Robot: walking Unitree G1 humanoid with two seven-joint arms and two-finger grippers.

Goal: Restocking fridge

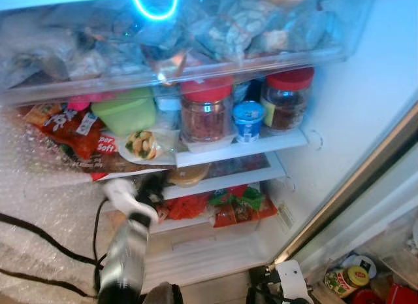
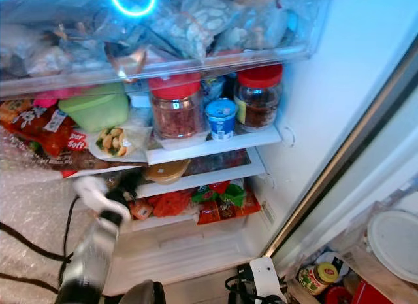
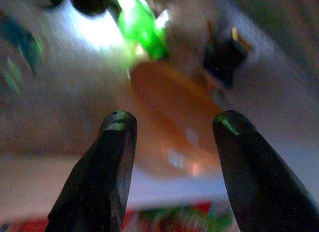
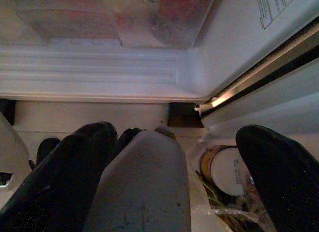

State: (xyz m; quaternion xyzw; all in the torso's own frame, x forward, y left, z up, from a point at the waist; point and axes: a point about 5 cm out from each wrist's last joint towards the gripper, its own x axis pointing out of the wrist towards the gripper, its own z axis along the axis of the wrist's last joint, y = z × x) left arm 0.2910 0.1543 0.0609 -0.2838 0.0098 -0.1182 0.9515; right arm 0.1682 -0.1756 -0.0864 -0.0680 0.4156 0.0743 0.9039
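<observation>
Left gripper (image 3: 169, 142) spread apart, empty, aimed at shallow orange lidded plastic tub (image 3: 172, 122) near left edge of second white fridge shelf (image 1: 225, 180). Right gripper (image 4: 174, 177) hanging low by fridge's bottom right corner, black fingers apart, grey rounded shape between them, contact unclear. Above, red-lidded glass jars (image 1: 206, 109) and small blue-lidded cup (image 1: 248, 119) along front edge of upper shelf. Apparently mid-placement of tub; next, probably clean withdrawal without dragging it.
</observation>
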